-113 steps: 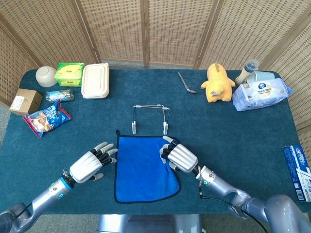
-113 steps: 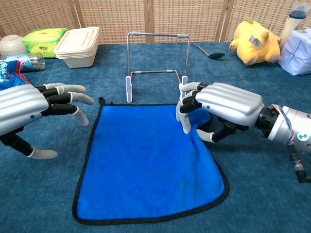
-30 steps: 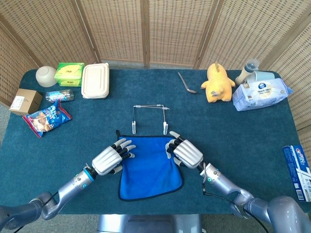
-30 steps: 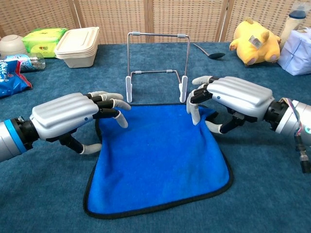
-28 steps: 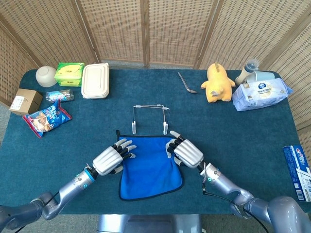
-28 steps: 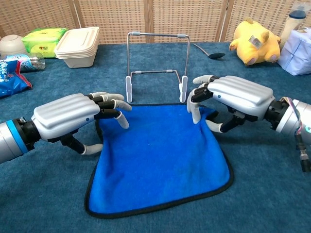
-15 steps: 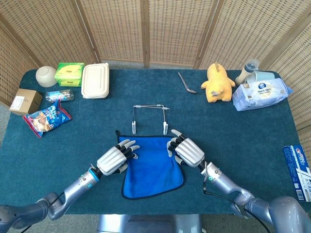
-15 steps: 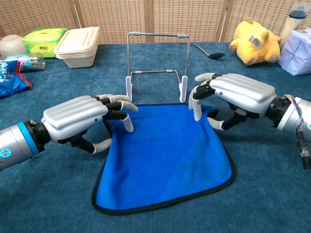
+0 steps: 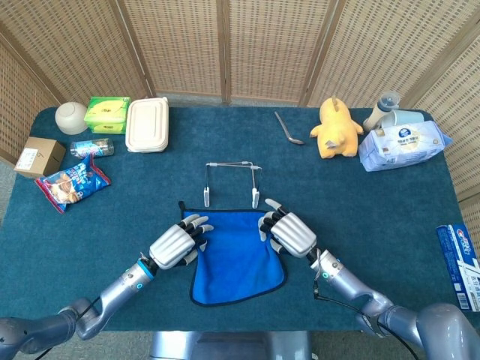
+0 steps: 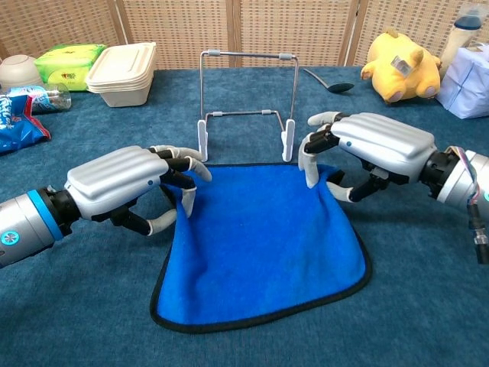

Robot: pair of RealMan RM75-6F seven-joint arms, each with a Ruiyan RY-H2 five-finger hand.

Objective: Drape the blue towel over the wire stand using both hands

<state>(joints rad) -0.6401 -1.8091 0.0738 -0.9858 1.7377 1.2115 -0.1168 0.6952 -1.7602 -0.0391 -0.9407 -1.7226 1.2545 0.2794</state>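
The blue towel (image 9: 236, 259) with a black hem lies on the teal tablecloth, its far edge just short of the wire stand's feet. The wire stand (image 9: 232, 178) is upright and bare behind it, also in the chest view as the wire stand (image 10: 248, 84). My left hand (image 10: 126, 187) pinches the towel's far left corner, fingers curled over it and thumb beneath, and the cloth (image 10: 260, 252) puckers there. My right hand (image 10: 367, 145) grips the far right corner, which is slightly raised. In the head view my left hand (image 9: 176, 244) and right hand (image 9: 289, 231) flank the towel's far edge.
At the back left are a lidded food container (image 9: 147, 124), a green pack (image 9: 106, 112), a bowl (image 9: 71, 116), a snack bag (image 9: 73, 184) and a cardboard box (image 9: 39, 156). A spoon (image 9: 287, 129), a yellow plush (image 9: 336, 127) and a wipes pack (image 9: 403, 146) sit back right.
My left hand has shifted right and curled onto the towel's left corner, drawing the left edge inward. The towel's near edge has slid toward the stand. The right hand has edged forward slightly.
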